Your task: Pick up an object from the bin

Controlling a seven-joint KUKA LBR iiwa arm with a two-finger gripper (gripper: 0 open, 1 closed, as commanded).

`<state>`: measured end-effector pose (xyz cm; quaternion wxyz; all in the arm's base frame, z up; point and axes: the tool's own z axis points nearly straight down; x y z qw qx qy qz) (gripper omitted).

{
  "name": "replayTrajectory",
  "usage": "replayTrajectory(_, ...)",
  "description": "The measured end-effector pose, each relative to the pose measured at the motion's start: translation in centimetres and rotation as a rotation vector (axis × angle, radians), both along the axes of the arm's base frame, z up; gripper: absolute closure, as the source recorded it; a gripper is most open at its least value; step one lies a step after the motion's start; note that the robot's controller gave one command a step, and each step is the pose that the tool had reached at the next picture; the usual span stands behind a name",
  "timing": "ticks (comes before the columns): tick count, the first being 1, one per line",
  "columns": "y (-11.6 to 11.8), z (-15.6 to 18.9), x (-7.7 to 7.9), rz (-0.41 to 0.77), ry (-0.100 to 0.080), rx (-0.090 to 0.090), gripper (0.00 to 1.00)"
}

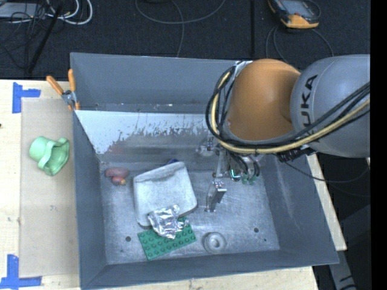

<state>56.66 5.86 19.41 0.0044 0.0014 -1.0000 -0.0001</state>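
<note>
Currently: claw down beside the cloth

I see the claw (213,203) low in the grey metal bin (290,222), just right of the folded white cloth (163,189), the nearest thing to it. Whether the claw is apart or together, I cannot tell. Crumpled silver foil (166,222) overlaps the cloth's near edge and a green studded plastic plate (158,244). A round grey metal ring (213,241) lies nearer than the claw.
</note>
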Motion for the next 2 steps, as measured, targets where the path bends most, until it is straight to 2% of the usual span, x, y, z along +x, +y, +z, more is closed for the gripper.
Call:
replayTrajectory(1,5.81,-8.95,-1.66,0.162,-0.009,0.002,0.0)
replayTrajectory(2,5.71,-9.27,-1.71,0.158,-0.007,0.001,1.0)
